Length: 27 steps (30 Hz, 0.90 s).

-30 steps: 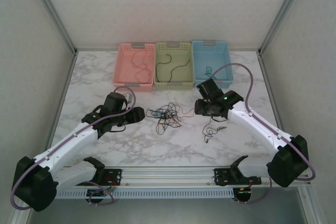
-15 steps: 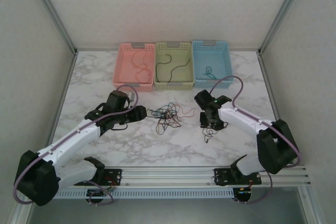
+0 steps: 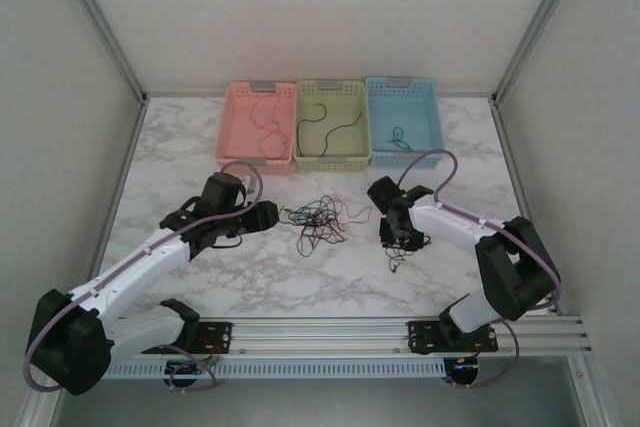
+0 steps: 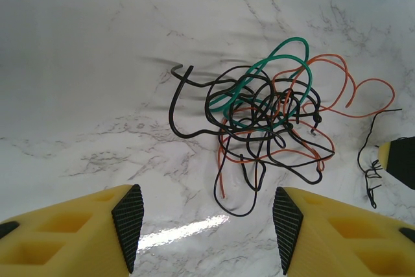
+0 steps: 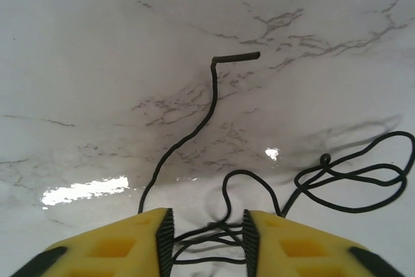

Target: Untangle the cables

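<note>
Just ahead of your spread left gripper (image 4: pixel 204 225) lies the tangle of thin red-orange, black and green-teal cables (image 4: pixel 262 118). Your right gripper (image 5: pixel 207 241) straddles thin black cable strands (image 5: pixel 194 132); pinching or not, you cannot tell.

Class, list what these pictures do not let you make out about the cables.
Top view: tangle strands too thin to trace crossings.
Right wrist view: black cable partly hidden behind right end effector fingers.
Top view: cable in blue basket too small for colour.
</note>
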Motion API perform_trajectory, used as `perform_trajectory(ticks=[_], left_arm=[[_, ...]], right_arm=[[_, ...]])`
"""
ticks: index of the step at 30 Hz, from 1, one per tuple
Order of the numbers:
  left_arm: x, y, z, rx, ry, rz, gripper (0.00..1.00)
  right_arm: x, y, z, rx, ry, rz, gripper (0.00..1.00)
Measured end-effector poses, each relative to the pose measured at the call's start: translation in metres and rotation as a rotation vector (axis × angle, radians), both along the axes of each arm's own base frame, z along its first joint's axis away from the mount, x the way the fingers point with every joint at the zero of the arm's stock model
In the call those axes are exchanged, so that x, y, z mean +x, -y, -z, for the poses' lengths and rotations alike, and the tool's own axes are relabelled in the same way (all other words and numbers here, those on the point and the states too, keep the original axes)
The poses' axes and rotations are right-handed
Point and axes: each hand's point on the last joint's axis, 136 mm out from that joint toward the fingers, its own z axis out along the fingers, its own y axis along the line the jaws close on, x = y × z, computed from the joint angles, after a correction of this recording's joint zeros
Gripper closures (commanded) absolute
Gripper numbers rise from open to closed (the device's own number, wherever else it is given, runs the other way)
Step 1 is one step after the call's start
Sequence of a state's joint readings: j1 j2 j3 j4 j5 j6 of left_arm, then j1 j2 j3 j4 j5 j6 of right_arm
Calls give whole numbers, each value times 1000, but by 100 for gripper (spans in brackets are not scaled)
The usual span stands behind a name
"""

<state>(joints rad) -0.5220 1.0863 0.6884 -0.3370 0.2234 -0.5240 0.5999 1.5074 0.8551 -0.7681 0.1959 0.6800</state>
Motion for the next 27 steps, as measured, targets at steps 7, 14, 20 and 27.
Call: perform_trajectory(ticks=[7,14,20,27], left_arm=[[0,-1,0,3,1,-3,42],[0,-2,-1,6,6,-8,42],[0,-2,-7,-3,21,-8,43],[-3,5,-32,-54,61,24,43]], right_arm=[[1,-2,2,10,4,7,97],[3,-3,-10,38,45,12,100],[7,-4,-39,97,136,-7,100],[16,-12,-110,226,348,-89,100]])
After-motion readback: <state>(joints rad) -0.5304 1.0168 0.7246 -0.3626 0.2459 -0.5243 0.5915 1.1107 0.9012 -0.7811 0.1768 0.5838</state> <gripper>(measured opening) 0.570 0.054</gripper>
